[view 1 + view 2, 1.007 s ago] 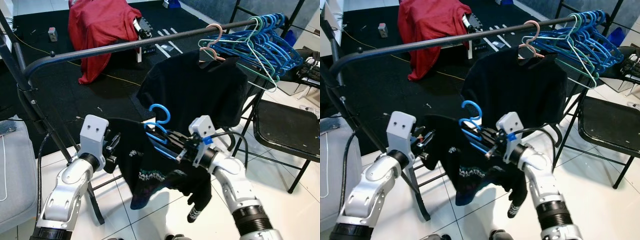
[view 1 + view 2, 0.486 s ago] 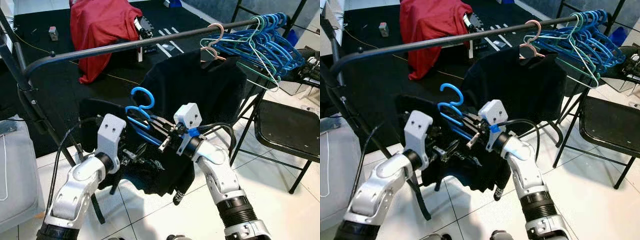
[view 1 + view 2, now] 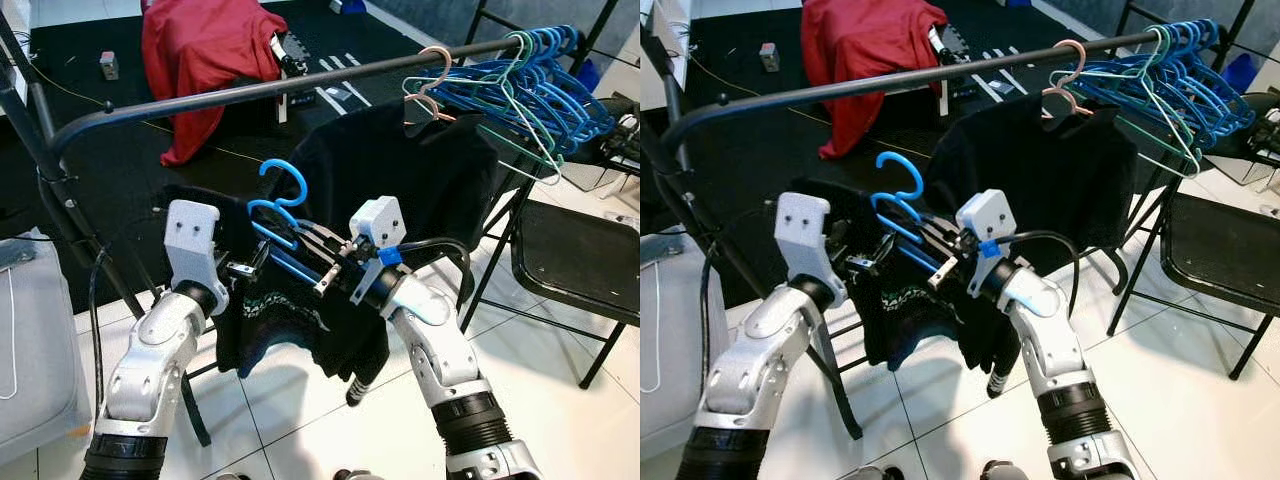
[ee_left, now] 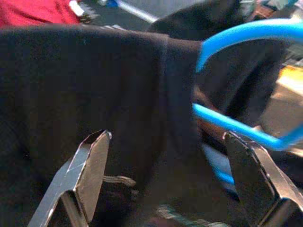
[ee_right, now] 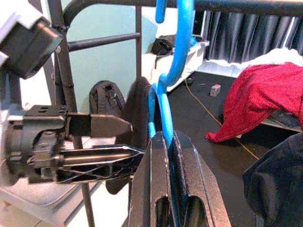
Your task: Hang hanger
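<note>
A blue hanger [image 3: 279, 190] carries a black printed garment [image 3: 285, 310] that droops below it. My right gripper [image 3: 312, 256] is shut on the hanger's neck, and its wrist view shows the fingers [image 5: 158, 156] pinching the blue neck [image 5: 166, 127]. The hook points up, well below the black clothes rail [image 3: 250, 92]. My left gripper [image 3: 244, 270] is open beside the garment's left shoulder. In its wrist view the fingers [image 4: 90, 165] stand wide apart with the black cloth [image 4: 118, 94] just ahead of them.
A black shirt [image 3: 400, 175] hangs on a pink hanger [image 3: 428, 75] on the rail, with several empty blue hangers [image 3: 535, 80] further right. A black chair [image 3: 575, 260] stands right, a grey padded seat left, and a red cloth [image 3: 205, 45] lies behind.
The right gripper has carried the hanger and garment left and upward toward the rail. The left gripper has come up out of the garment's lower folds to its left shoulder.
</note>
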### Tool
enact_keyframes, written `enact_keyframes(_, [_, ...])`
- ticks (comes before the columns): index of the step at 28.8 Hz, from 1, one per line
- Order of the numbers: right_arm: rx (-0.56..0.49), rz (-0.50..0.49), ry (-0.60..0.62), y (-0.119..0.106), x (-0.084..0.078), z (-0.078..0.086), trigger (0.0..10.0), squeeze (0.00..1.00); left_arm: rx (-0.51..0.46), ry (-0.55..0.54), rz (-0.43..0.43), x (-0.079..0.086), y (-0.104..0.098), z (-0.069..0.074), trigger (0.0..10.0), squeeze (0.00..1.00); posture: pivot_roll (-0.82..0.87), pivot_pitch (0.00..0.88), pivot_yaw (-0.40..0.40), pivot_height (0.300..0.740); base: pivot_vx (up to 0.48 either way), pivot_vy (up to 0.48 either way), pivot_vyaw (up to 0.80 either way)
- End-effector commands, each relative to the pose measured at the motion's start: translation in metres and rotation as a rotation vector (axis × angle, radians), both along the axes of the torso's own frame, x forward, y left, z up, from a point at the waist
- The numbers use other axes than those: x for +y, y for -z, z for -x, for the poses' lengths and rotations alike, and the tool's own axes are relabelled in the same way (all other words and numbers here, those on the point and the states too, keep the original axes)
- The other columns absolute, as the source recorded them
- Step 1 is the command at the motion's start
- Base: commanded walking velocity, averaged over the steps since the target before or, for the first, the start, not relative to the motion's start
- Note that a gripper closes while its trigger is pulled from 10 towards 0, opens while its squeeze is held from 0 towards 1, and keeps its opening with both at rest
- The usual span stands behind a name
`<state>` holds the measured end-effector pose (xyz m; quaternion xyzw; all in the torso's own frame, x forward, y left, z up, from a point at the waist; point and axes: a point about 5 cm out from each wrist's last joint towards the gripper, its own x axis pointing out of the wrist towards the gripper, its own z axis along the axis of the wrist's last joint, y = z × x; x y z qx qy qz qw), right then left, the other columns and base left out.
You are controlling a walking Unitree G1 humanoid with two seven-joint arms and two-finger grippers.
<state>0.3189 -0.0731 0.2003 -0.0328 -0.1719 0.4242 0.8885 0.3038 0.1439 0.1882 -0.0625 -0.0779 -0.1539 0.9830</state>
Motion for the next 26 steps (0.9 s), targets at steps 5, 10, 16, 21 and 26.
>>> enact_keyframes(5, [0.016, -0.035, 0.013, -0.001, -0.006, 0.0, 0.0, 0.0, -0.03, 0.09, -0.021, 0.002, 0.003, 0.011, 10.0, 1.0, -0.04, 0.162, -0.006, 0.74, 0.0, 0.0, 0.0])
enact_keyframes(10, [0.022, -0.047, 0.019, -0.002, -0.009, -0.001, 0.0, 0.0, -0.027, 0.054, -0.049, 0.008, 0.006, 0.011, 10.0, 1.0, -0.04, 0.161, -0.007, 0.74, 0.0, 0.0, 0.0])
enact_keyframes(16, [0.018, -0.063, -0.013, -0.006, -0.003, 0.003, 0.0, 0.0, -0.05, -0.066, -0.058, 0.01, 0.006, -0.002, 10.0, 1.0, -0.04, 0.161, -0.007, 0.74, 0.0, 0.0, 0.0])
enact_keyframes(21, [0.023, -0.072, -0.028, -0.007, 0.0, 0.006, 0.0, 0.0, -0.074, -0.115, 0.006, 0.011, -0.001, -0.012, 10.0, 0.59, -0.04, 0.16, -0.008, 0.74, 0.0, 0.0, 0.0])
enact_keyframes(26, [0.027, -0.075, -0.037, -0.006, 0.002, 0.008, 0.0, 0.0, -0.081, -0.1, 0.045, 0.007, -0.005, -0.017, 10.0, 0.0, -0.04, 0.158, -0.005, 0.74, 0.0, 0.0, 0.0])
